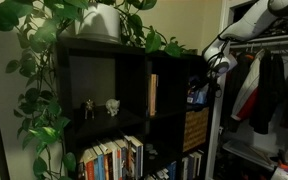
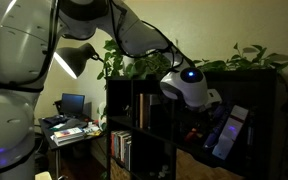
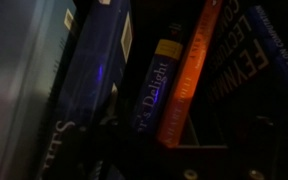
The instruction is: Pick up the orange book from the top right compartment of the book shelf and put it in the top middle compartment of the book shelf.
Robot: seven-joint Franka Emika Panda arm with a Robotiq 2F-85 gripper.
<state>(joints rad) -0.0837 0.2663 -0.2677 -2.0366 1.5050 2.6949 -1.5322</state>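
Note:
The orange book (image 3: 188, 78) stands tilted among dark blue books in the wrist view, with a blue-spined book (image 3: 154, 100) right beside it. In an exterior view the arm reaches from the upper right and my gripper (image 1: 213, 68) is at the mouth of the top right compartment (image 1: 197, 92) of the black book shelf (image 1: 134, 60). The top middle compartment (image 1: 164, 95) holds a thin tan book (image 1: 152, 95). In the wrist view my gripper (image 3: 219, 162) is only dark shapes at the bottom edge, close below the orange book; its jaws are too dark to read.
Green vine (image 1: 44, 90) trails over the shelf's top and side. Two small figurines (image 1: 100, 105) stand in the wide cubby. A woven basket (image 1: 196, 128) sits below the top right compartment. Clothes (image 1: 264, 90) hang beside the shelf. A desk with a monitor (image 2: 72, 105) shows behind the arm.

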